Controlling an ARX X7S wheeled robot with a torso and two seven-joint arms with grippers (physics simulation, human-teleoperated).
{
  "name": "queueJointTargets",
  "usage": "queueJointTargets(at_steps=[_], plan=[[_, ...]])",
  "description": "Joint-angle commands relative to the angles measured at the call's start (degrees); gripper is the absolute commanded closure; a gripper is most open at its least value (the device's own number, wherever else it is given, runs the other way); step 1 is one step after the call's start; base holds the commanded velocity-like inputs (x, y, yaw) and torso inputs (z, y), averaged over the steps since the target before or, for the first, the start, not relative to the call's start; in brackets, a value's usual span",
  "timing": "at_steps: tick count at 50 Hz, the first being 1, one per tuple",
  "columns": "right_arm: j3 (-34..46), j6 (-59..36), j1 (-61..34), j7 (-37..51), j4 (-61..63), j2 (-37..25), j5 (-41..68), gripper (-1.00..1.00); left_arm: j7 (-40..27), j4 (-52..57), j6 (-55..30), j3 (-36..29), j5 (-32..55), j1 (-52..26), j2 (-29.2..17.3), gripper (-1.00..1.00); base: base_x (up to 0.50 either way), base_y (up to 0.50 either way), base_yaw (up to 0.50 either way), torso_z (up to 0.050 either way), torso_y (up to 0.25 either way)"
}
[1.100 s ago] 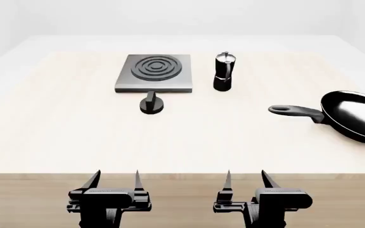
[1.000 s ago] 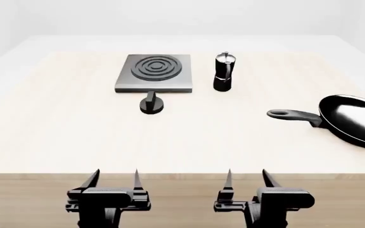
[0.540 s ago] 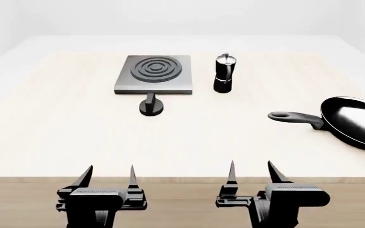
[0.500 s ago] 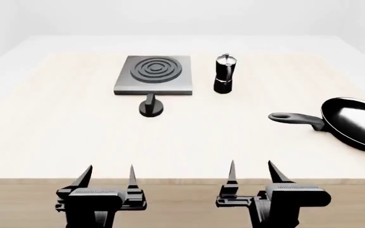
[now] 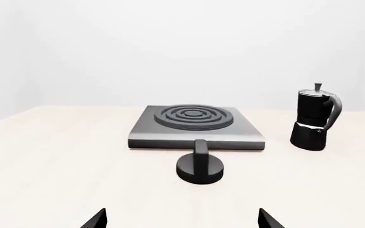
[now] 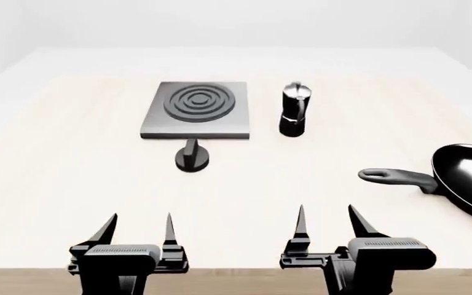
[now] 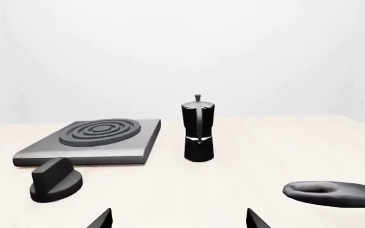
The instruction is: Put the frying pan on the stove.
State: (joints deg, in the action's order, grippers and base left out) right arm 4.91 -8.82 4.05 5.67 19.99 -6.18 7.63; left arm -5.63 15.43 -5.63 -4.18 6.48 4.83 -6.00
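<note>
Both grippers, left (image 6: 136,228) and right (image 6: 326,221), advanced over tabletop (image 6: 72,178), jaws open, empty; frying pan (image 6: 466,181) right of stove (image 6: 196,109).

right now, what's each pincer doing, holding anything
Left pincer: open, holding nothing, hovering over the near edge of the table.
Right pincer: open, holding nothing; the frying pan lies apart from it on the table.

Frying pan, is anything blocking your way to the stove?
The frying pan sits far right; the moka pot stands just right of the stove, near a straight path. The knob sits in front, off that path.
</note>
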Motion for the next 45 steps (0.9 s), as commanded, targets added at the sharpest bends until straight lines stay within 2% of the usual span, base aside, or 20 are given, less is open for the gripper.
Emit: queueJointTargets(at_steps=[1, 45], plan=[[0.7, 0.0, 0.1, 0.7, 0.5, -0.9, 0.8, -1.0, -0.9, 0.3, -0.2, -0.8, 0.6, -0.1, -0.8, -1.0, 0.27, 0.0, 0.0, 0.0, 0.0], [3.1, -0.8, -0.2, 3.6, 2.4, -3.2, 1.5, -1.0, -3.1, 0.2, -0.2, -2.9, 2.3, -0.4, -3.1, -1.0, 0.3, 0.0, 0.0, 0.0, 0.0]])
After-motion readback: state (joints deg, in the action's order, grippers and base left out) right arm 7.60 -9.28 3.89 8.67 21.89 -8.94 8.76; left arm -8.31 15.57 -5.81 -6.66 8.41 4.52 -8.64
